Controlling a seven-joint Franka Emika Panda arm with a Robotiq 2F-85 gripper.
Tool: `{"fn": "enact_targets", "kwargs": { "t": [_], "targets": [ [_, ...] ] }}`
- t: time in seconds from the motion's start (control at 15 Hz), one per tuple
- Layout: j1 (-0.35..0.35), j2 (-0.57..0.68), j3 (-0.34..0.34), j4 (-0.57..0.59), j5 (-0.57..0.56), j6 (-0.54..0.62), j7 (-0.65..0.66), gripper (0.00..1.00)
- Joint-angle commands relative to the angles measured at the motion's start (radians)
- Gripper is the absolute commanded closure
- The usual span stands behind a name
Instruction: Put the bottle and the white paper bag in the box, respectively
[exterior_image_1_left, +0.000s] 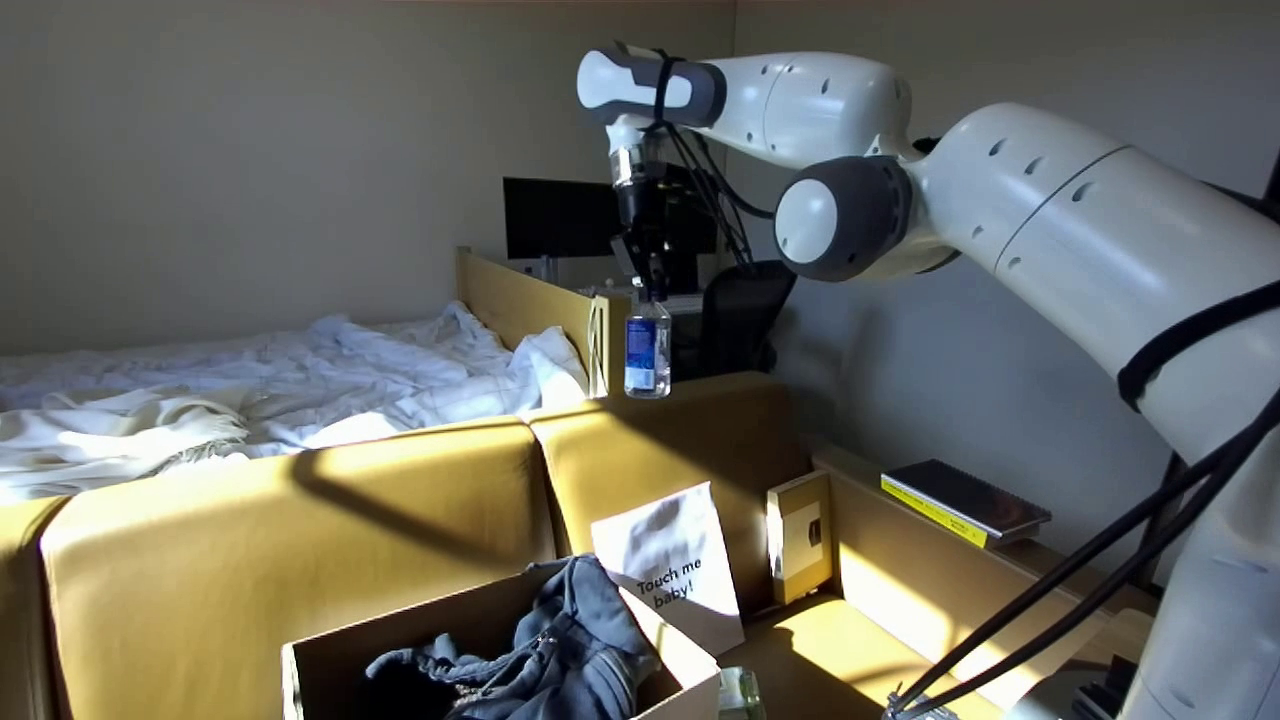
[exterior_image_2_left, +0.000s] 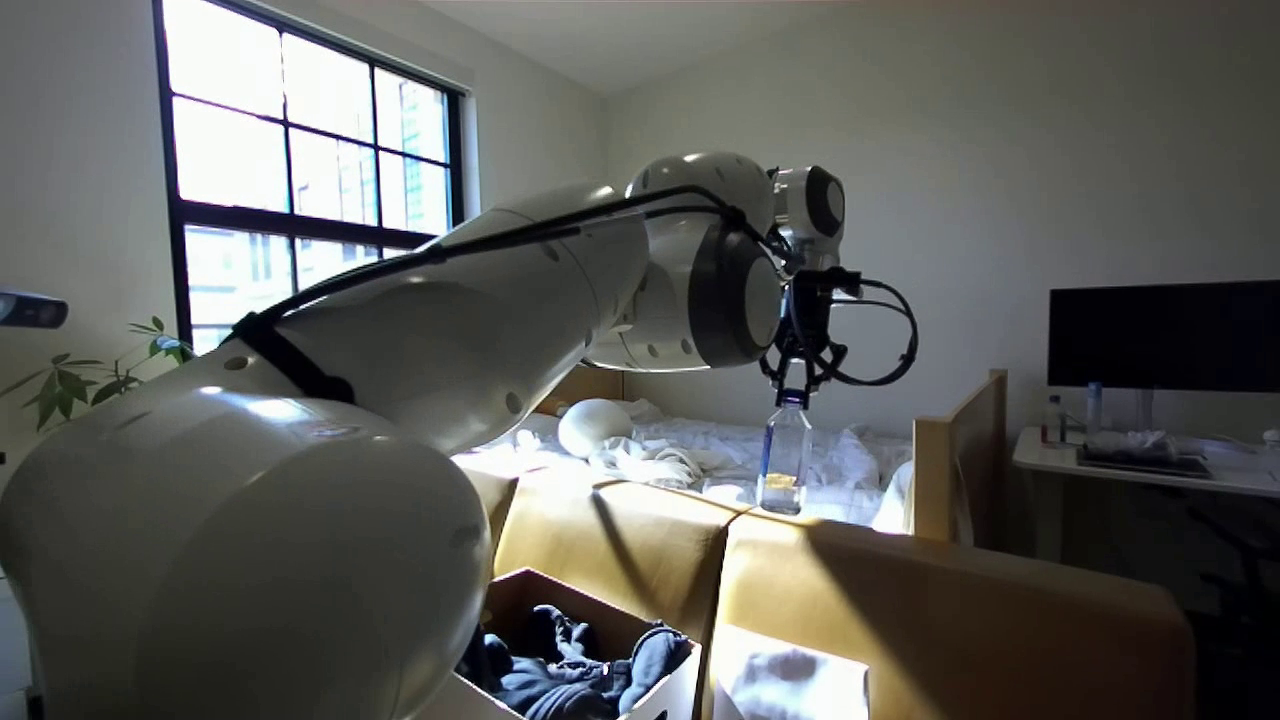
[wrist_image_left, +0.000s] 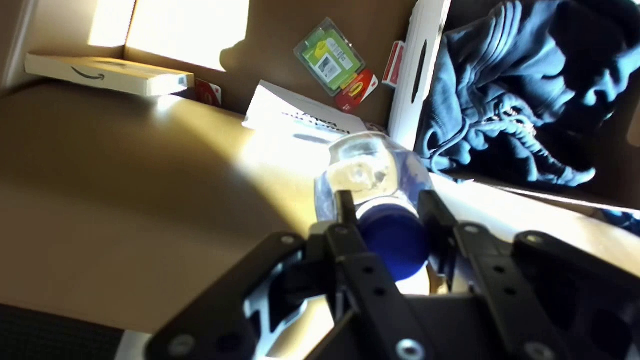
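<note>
My gripper (exterior_image_1_left: 652, 284) is shut on the blue cap of the clear bottle (exterior_image_1_left: 648, 352) and holds it upright, high above the sofa seat. The bottle hangs in front of the backrest top in both exterior views (exterior_image_2_left: 785, 465); the wrist view shows its cap (wrist_image_left: 394, 242) between the fingers (wrist_image_left: 387, 204). The brown cardboard box (exterior_image_1_left: 685, 655) stands on the sofa, its lower part cut off; its wall also shows in the wrist view (wrist_image_left: 406, 107). The white paper bag (exterior_image_1_left: 668, 545) with black lettering leans on the backrest beside the box, and shows in the wrist view (wrist_image_left: 305, 112).
Dark blue clothing (exterior_image_1_left: 560, 650) lies in the box. A small carton (exterior_image_1_left: 800, 535) stands by the armrest. A green package (wrist_image_left: 330, 60) lies on the seat near the box. The sofa backrest (exterior_image_1_left: 300, 530) rises behind. Books (exterior_image_1_left: 960, 500) lie on the armrest.
</note>
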Motion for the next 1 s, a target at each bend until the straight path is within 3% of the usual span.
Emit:
{"fn": "enact_targets", "kwargs": {
  "t": [0.0, 0.13, 0.2, 0.4, 0.47, 0.67, 0.73, 0.93],
  "targets": [
    [0.091, 0.0, -0.016, 0.0, -0.056, -0.07, -0.117, 0.9],
    [0.11, -0.003, -0.041, -0.002, -0.104, -0.077, -0.194, 0.9],
    [0.103, -0.01, 0.002, -0.03, -0.07, -0.044, -0.095, 0.65],
    [0.119, -0.008, -0.017, -0.031, -0.102, -0.044, -0.14, 0.65],
    [0.116, -0.004, -0.011, -0.031, -0.103, -0.032, -0.197, 0.9],
    [0.185, 0.043, 0.033, -0.05, -0.094, 0.021, -0.254, 0.9],
    [0.213, 0.088, 0.053, -0.008, -0.089, 0.018, -0.264, 0.9],
    [0.324, 0.116, 0.079, -0.048, -0.088, 0.044, -0.287, 0.9]
  ]
}}
